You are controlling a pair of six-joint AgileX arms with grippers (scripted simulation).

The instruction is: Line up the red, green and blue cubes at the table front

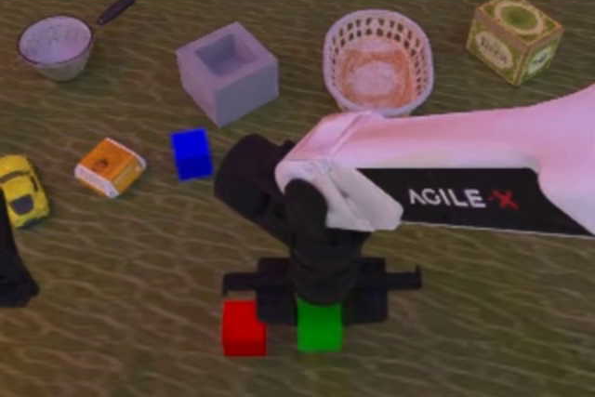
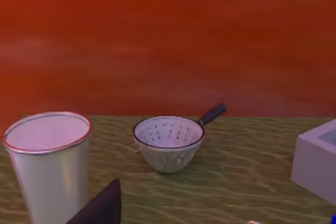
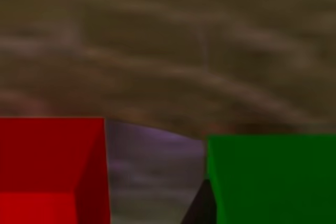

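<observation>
Red cube [image 1: 244, 327] and green cube [image 1: 320, 324] sit side by side at the surface front, right gripper [image 1: 321, 309] jaws' state unclear over green, blue cube [image 1: 191, 153] still mid-surface.

An olive-brown rippled table [image 1: 483, 323] meets a plain red-brown wall [image 2: 168, 40] at its far edge.

The top camera looks down at a slant on my table [image 1: 465, 323], taking in most of the surface. My left wrist camera sits low, facing level across to the strainer [image 2: 168, 142] and red wall. My right wrist camera is pressed close above the red cube [image 3: 50, 169] and green cube [image 3: 273, 177], both shared with the top view.
</observation>
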